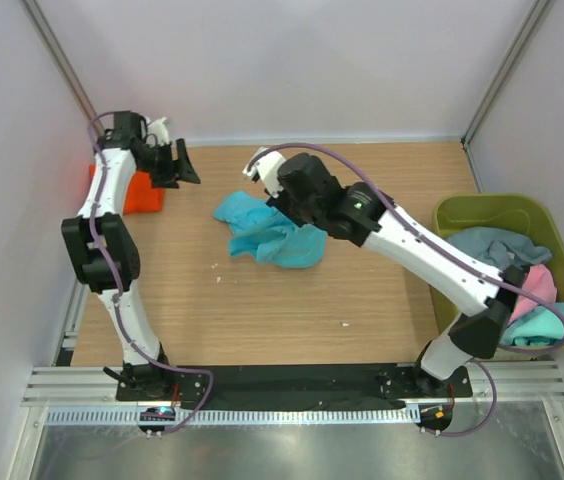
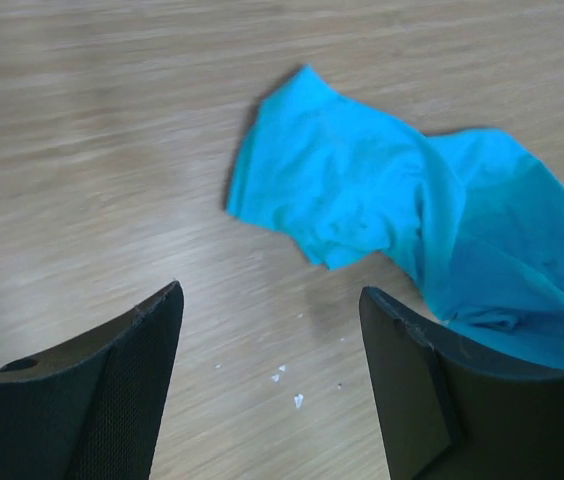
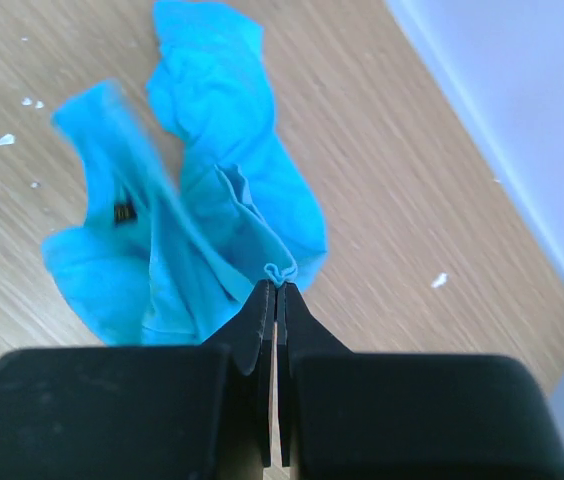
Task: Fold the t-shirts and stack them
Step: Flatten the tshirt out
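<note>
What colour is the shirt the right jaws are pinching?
Plain turquoise-blue. The t-shirt shows best in the right wrist view.

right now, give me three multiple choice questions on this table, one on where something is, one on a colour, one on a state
1. Where on the table is the orange shirt?
A. the middle
B. the near right corner
C. the far left

2. What colour is the bin at the right?
A. olive green
B. red
C. white

3. How is the right pincer?
A. open over bare wood
B. shut on a fold of the turquoise shirt
C. shut on the orange shirt

Answers:
1 C, it lies at the far left edge in the top view.
2 A, its rim and walls show olive green.
3 B, the wrist view shows its fingers meeting with a pinch of the cloth between them.
</note>
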